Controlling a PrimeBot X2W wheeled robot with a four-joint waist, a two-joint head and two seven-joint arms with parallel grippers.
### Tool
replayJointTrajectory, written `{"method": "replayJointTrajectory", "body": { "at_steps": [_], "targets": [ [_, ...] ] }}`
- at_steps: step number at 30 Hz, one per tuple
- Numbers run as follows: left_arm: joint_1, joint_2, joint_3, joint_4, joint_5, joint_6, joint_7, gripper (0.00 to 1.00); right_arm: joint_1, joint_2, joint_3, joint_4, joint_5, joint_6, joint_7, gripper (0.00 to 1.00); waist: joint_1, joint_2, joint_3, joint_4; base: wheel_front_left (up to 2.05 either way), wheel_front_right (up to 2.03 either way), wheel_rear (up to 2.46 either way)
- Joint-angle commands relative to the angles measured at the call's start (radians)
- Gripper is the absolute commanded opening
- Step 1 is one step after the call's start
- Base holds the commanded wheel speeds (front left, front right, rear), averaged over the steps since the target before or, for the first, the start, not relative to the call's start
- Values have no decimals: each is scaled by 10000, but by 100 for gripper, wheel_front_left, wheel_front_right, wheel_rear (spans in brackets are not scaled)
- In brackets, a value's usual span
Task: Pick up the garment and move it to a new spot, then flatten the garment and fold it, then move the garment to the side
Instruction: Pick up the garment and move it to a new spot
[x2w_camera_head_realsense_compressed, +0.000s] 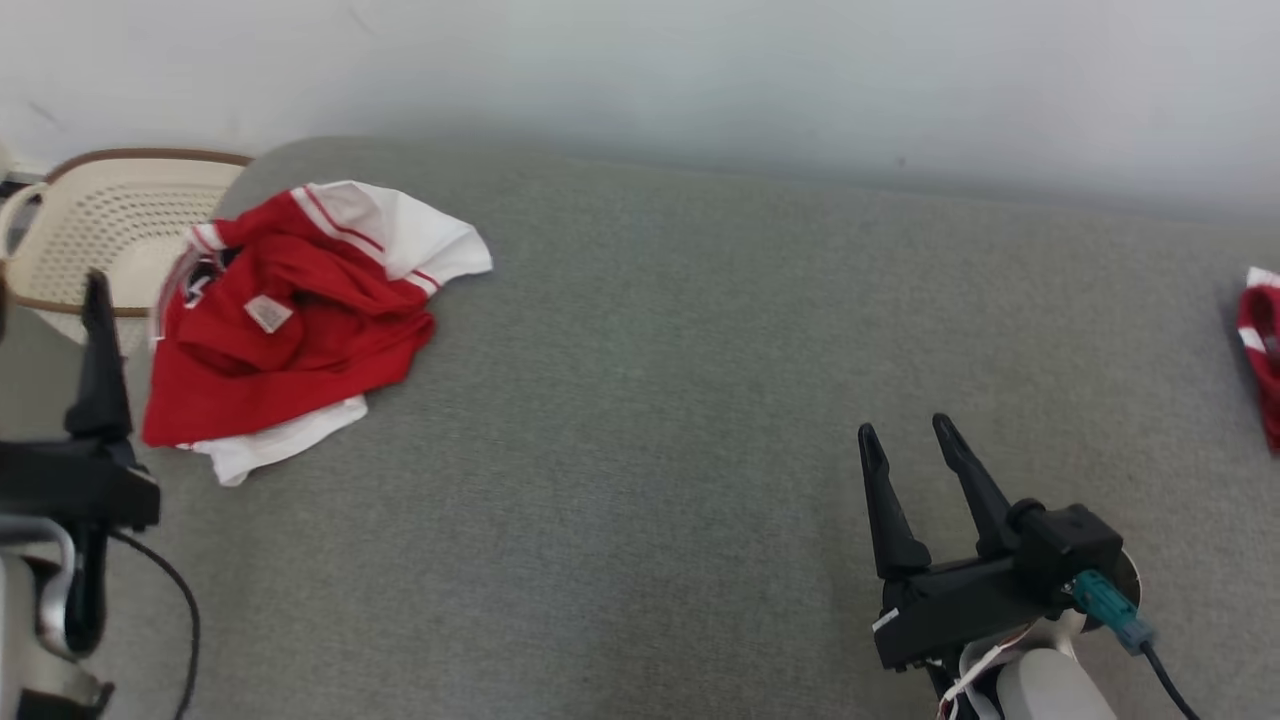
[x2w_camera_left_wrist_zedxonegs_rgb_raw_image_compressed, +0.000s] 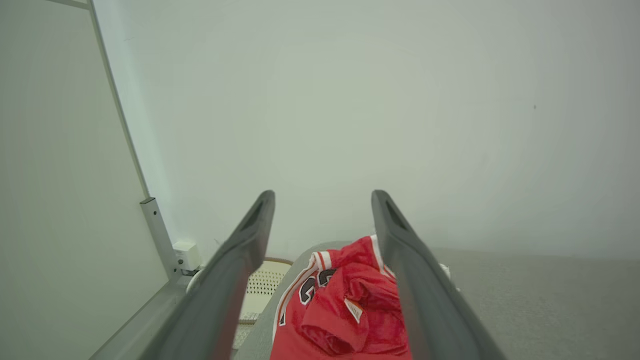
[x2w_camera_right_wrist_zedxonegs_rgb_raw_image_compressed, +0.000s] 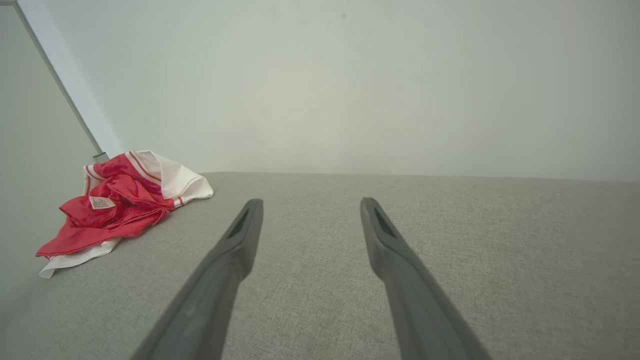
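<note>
The garment (x2w_camera_head_realsense_compressed: 290, 320) is a crumpled red and white jersey with a small white label, lying at the far left of the grey padded surface (x2w_camera_head_realsense_compressed: 650, 400). My left gripper (x2w_camera_left_wrist_zedxonegs_rgb_raw_image_compressed: 322, 196) is open and hovers just to its left, nothing between the fingers; one dark finger (x2w_camera_head_realsense_compressed: 100, 350) stands upright beside the cloth. In the left wrist view the garment (x2w_camera_left_wrist_zedxonegs_rgb_raw_image_compressed: 345, 305) lies below, between the two fingers. My right gripper (x2w_camera_head_realsense_compressed: 905, 430) is open and empty over the bare surface at the lower right, well away from the garment (x2w_camera_right_wrist_zedxonegs_rgb_raw_image_compressed: 120, 210), which lies far to the left of that gripper (x2w_camera_right_wrist_zedxonegs_rgb_raw_image_compressed: 311, 201).
A cream perforated basket (x2w_camera_head_realsense_compressed: 110, 230) with a brown rim stands past the surface's left corner. Another red and white cloth (x2w_camera_head_realsense_compressed: 1262, 350) pokes in at the right edge. A pale wall runs along the back. A black cable (x2w_camera_head_realsense_compressed: 185, 610) hangs by my left arm.
</note>
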Motion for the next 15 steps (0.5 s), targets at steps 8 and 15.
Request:
{"method": "replayJointTrajectory", "body": {
  "at_steps": [8, 15],
  "targets": [
    [-1436, 469, 46, 1414, -273, -304, 58, 100, -339, 12, -96, -283, -227, -3, 0, 100, -1, -1, 1404, -1487, 0, 0, 0],
    [-2686, 1022, 1, 3104, -386, -557, 258, 100, -671, 90, -40, -407, -344, -3, -70, 100, -1, -1, 1986, -2085, 0, 0, 0]
  ]
}}
